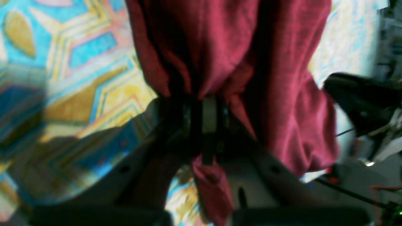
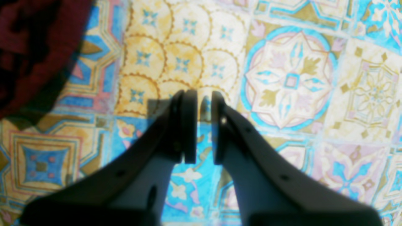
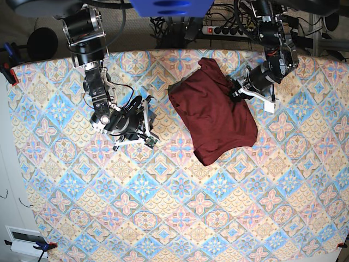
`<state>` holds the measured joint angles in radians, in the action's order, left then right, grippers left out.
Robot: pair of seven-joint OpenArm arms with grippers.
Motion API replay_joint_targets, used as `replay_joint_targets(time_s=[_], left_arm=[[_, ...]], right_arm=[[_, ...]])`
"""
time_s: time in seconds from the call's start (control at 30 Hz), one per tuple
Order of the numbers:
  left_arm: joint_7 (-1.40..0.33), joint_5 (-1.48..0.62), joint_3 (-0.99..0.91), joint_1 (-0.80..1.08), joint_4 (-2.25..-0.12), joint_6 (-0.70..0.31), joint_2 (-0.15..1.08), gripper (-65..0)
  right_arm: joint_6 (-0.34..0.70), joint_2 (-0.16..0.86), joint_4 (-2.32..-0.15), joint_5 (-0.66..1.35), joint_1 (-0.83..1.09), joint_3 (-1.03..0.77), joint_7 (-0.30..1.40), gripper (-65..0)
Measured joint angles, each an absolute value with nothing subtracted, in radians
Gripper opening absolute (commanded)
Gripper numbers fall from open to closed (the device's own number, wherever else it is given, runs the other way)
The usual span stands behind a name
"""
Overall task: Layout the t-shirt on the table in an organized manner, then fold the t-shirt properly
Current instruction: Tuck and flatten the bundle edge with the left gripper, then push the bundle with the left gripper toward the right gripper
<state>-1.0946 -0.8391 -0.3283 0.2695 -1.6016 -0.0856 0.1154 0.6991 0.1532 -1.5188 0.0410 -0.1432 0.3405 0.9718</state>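
On the table (image 3: 180,218), a cloth-covered surface of blue, pink and cream floral diamond tiles: one t-shirt (image 3: 212,112), dark maroon, plain, lying crumpled in a rough heap toward the far middle, not spread flat.

Left gripper (image 3: 237,90): at the garment's edge on the right of the base view, jaws clamped on a bunched fold of the t-shirt (image 1: 220,53). From the left wrist view the cloth gathers into pleats at the fingertips, and a small tail of fabric pokes out below the jaws.

Right gripper (image 2: 204,103): clear of the garment, on the left of the base view, over bare tablecloth (image 2: 292,81). Jaws nearly together with a thin gap between the pads, nothing between them. The t-shirt's edge (image 2: 34,47) shows only at the upper left corner of the right wrist view, apart from the fingers.

Far edge: cables and a power strip (image 3: 221,30) behind the table.
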Motion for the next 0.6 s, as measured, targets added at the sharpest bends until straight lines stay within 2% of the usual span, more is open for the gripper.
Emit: replay_joint_targets(time_s=[0.13,0.23,0.43,0.6], left_arm=[[-1.108,-0.871,-0.324,0.252,-1.546,-0.099,0.133,-65.0],[-1.107,-0.862,-0.323,0.26,-1.58,-0.087,0.132,-65.0],[-1.193,-0.934,-0.327,0.263,-1.646,-0.071,0.187,-53.0],[-1.192,-1.03,-0.35,0.299,-1.7,-0.074,0.231,-51.6]], right_arm=[[0.699,0.155,-1.574,0.039,-0.097,0.34,0.974,-57.6],[0.702,0.155,-1.659,0.041,-0.068,0.343,0.979,-57.6],[0.699,0.155,-1.857,0.09,0.003,0.345,0.973,-57.6],[0.702,0.155,-1.891,0.236,0.066,0.341,0.979,-57.6]])
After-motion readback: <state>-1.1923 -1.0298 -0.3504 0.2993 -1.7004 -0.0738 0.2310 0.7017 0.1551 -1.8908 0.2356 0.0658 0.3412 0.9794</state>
